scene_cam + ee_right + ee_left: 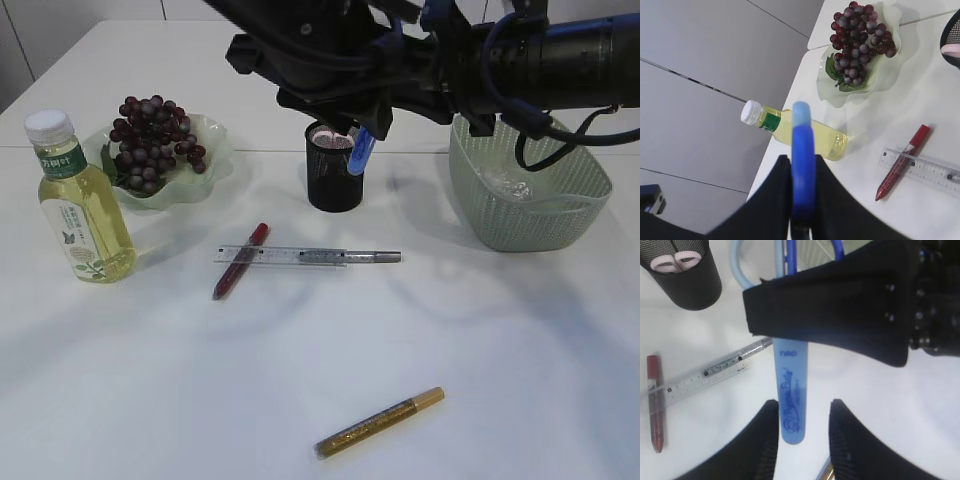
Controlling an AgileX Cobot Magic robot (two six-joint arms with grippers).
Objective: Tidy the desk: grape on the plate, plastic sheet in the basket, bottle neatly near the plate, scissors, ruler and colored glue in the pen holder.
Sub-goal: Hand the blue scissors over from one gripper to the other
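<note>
The right claw [802, 200] pinches the blue scissors [802, 150] above the holder [334, 170]. The left claw [802, 440] is open around their tip, not gripping.

A white table [300, 380] stands by pale grey wall panels [705, 65] with thin dark seams, evenly lit.

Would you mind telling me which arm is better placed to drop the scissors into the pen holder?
Right, probably. Its hand is shut on the scissors just above the pen holder; the left hand stands open around the blade without gripping.
</note>
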